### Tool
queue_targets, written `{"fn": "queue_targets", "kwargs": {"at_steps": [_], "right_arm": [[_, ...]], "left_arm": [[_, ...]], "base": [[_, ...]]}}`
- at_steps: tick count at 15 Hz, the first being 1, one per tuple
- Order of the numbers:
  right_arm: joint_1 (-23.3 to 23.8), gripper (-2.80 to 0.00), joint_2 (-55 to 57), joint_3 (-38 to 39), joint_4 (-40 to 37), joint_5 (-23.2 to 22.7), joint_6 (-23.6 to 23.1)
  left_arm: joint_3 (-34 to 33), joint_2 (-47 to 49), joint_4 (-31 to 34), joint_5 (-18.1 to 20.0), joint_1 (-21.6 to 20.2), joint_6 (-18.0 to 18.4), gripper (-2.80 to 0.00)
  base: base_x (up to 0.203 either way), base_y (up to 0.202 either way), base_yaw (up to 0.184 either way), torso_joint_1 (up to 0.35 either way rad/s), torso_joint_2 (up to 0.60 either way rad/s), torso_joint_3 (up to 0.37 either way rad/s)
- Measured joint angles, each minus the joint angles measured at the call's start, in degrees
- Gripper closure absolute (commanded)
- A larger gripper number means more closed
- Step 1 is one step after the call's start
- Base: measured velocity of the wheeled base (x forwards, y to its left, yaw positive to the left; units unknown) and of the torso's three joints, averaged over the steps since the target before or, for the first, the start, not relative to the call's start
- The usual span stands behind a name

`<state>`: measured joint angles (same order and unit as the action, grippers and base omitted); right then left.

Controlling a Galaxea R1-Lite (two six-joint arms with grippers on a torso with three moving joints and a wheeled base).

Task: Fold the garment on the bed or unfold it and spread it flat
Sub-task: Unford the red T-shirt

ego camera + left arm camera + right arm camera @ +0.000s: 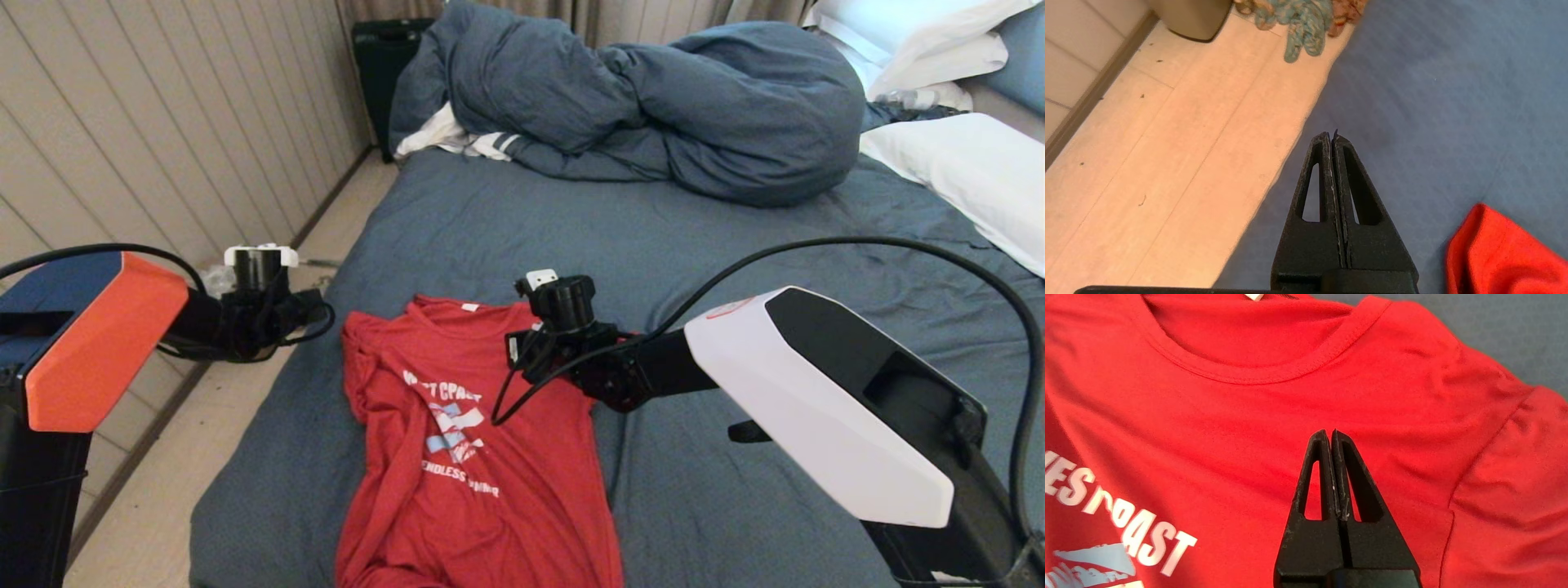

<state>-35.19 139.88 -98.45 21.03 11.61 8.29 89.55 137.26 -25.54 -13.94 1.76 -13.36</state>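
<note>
- Red T-shirt (473,457) lies front-up on the blue-grey sheet of the bed (775,269), near the bed's left edge, collar toward the bunched duvet (653,106), hem toward the robot. White print partly readable; white neck tag (469,308) shows at the collar.
- State of cloth: body roughly spread, but the left side is bunched and the sleeve there is folded in; long wrinkles run down to the hem. Not yet flat, not folded.
- Right gripper (1331,435) hangs over the chest just below the collar seam (1274,377) — fingers pressed together, holding nothing. Cannot tell whether the tips touch the cloth.
- Left gripper (1332,136) is over the bed edge beside the floor, fingers likewise pressed together and empty; a red sleeve corner (1498,253) lies near it, apart.
- Handling judgement: thin knit, light, limp — no stiffness to push against; it will drape and drag, and a pinch may also catch the layer beneath or the sheet.
- Hold points, judged: shoulder seams or sleeve hems for spreading; the bunched left sleeve first. Both pairs of fingers must open before any pinch.
</note>
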Motion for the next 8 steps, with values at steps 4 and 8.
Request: {"fn": "queue_targets", "kwargs": {"at_steps": [4,8], "right_arm": [[2.7,0.00,-1.1,0.1,-0.3,0.2,0.7],[5.1,0.00,-4.7,-0.4,-11.2,1.6,1.6]], "left_arm": [[-4.7,-4.8,0.6,1.1,2.7,-2.4,0.00],[-7.6,-12.7,8.4,11.9,4.3,-9.4,0.00]], "base": [[0.000,0.000,0.000,0.000,0.00,0.000],[0.000,0.000,0.000,0.000,0.00,0.000]]}}
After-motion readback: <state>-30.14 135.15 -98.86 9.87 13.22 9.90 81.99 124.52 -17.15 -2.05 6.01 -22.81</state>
